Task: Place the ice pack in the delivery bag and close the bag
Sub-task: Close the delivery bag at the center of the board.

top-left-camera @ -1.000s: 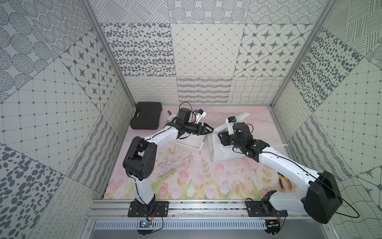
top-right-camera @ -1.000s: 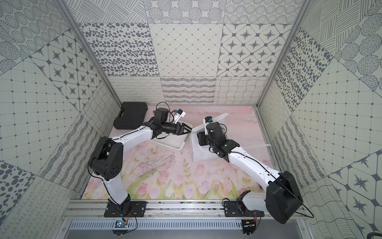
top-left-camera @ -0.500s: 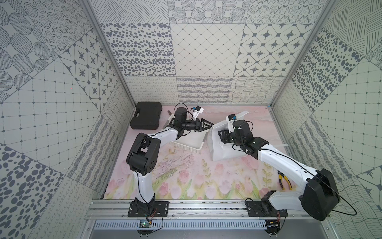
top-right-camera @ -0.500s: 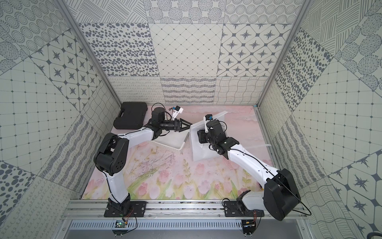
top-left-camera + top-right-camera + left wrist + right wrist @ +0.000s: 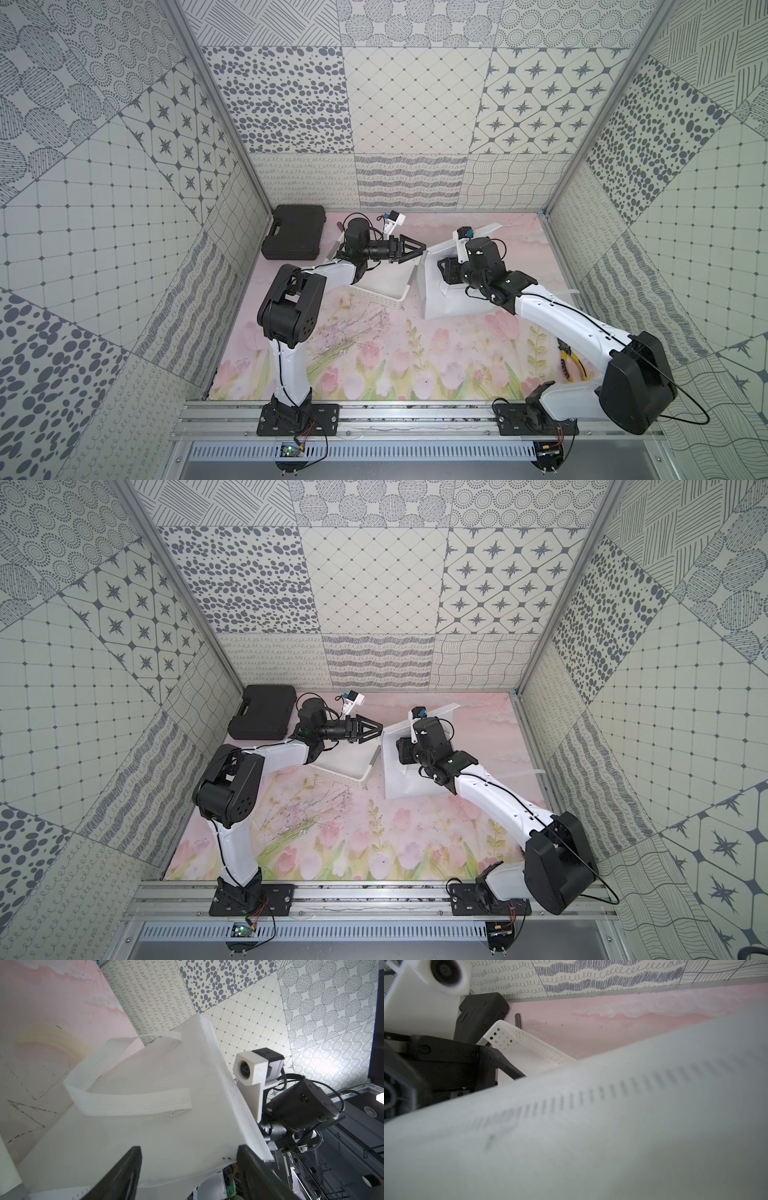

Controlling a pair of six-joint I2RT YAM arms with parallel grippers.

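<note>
White bag [image 5: 440, 301]: stood just beside basket [image 5: 386, 293], near corner turned toward left gripper [image 5: 188, 1150].
Left fingers [image 5: 128, 1167]: spread wide, empty; bag's corner lay between them, contact unclear.
Right gripper [image 5: 448, 271]: sat at bag's rim, fingers hidden; could not tell grip.
Ice pack: not seen in any view; direction, long axis and nearer arm undecidable.

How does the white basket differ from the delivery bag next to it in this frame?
The basket has perforated walls and no handles; the bag has plain fabric sides and strap handles. The basket is shallow and lies low on the mat; the bag stands taller. Both are white and sit side by side.
</note>
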